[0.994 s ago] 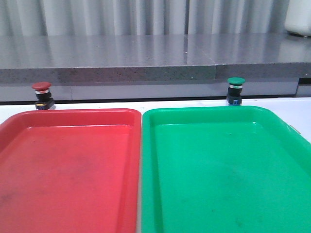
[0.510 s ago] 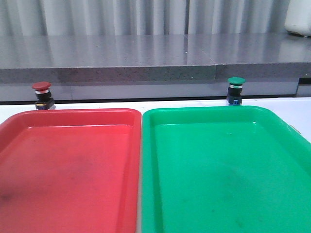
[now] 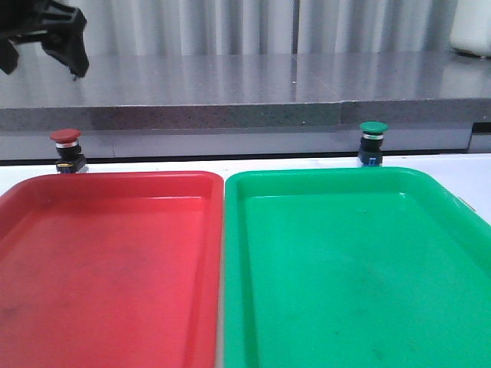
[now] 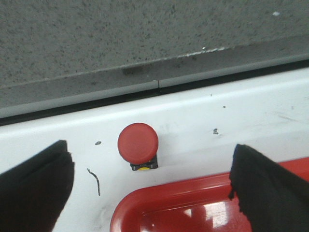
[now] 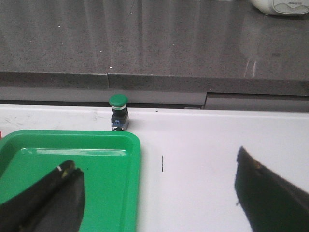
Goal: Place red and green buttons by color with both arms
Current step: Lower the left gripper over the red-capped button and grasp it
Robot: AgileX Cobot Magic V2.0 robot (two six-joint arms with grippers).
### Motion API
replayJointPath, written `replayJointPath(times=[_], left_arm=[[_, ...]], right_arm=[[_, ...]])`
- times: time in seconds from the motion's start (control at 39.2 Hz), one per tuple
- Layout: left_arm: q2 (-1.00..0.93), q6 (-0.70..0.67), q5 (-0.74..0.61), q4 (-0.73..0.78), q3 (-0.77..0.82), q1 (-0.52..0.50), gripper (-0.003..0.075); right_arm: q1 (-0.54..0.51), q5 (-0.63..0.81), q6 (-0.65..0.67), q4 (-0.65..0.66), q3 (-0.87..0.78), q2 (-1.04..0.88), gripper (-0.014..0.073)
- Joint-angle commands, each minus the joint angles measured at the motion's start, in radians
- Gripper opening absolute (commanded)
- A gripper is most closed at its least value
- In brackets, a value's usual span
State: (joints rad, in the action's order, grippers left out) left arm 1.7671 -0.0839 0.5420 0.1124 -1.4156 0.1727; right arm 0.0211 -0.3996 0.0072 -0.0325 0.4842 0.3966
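Note:
The red button [image 3: 67, 149] stands on the white table just behind the red tray [image 3: 123, 178]. High above it, my left gripper [image 3: 42, 65] hangs open and empty. In the left wrist view the red button [image 4: 138, 143] sits between and beyond the wide-apart fingers [image 4: 34, 188], next to the red tray's corner [image 4: 145, 203]. The green button [image 3: 372, 142] stands upright behind the green tray [image 3: 322, 173]. My right gripper [image 5: 157, 198] is open and empty, well short of the green button [image 5: 119, 112], partly over the green tray [image 5: 72, 136]. It is out of the front view.
A grey stone ledge [image 3: 245, 107] runs along the back, just behind both buttons. A white object [image 3: 472, 27] stands on it at the far right. Bare white table [image 5: 217, 145] lies right of the green tray.
My left gripper has come into the front view at the top left, above the red button. Buttons and trays have not moved.

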Motion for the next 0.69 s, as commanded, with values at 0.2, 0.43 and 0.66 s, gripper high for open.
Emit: replayJointPath(times=[0.2, 0.43, 0.66], left_arm=[[0.224, -0.011, 0.108, 0.002, -0.266, -0.047, 0.0616], [0.289, -0.011, 0.108, -0.028, -0.281, -0.039, 0.0606], [0.297, -0.011, 0.085, -0.032, -0.281, -0.033, 0.0368]], right_arm=[[-0.007, 0.087, -0.007, -0.002, 0.037, 0.014, 0.0644], [-0.007, 0.087, -0.007, -0.002, 0.037, 0.014, 0.0644], [-0.007, 0.087, -0.007, -0.002, 0.037, 0.014, 0.0644]])
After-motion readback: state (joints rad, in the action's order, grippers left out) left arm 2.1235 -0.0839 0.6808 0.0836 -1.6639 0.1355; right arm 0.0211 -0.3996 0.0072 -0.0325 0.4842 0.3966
